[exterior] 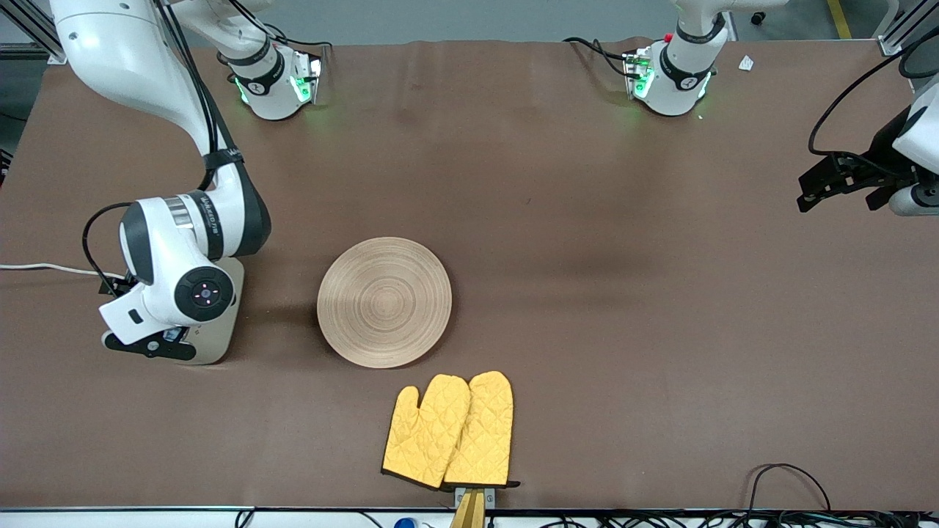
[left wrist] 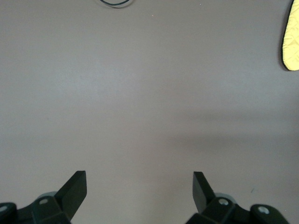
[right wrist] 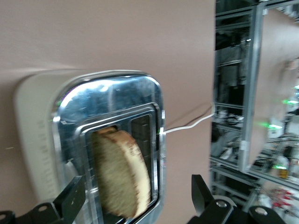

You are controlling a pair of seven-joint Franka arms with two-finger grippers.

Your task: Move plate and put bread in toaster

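Note:
The toaster (exterior: 224, 323), with cream sides, stands toward the right arm's end of the table and is mostly hidden under the right arm's wrist. In the right wrist view its chrome top (right wrist: 107, 107) shows the bread (right wrist: 122, 172) standing in one slot, its upper part sticking out. My right gripper (right wrist: 138, 191) is open just above the toaster, one finger on each side of the bread and neither touching it. The plate (exterior: 384, 301) lies bare mid-table beside the toaster. My left gripper (exterior: 836, 183) (left wrist: 139, 184) is open and empty, waiting over bare table at the left arm's end.
A pair of yellow oven mitts (exterior: 449, 431) lies nearer the front camera than the plate; one edge of them shows in the left wrist view (left wrist: 292, 42). The toaster's white cord (exterior: 44, 268) runs off the table's end. A black cable (exterior: 785, 477) loops at the front edge.

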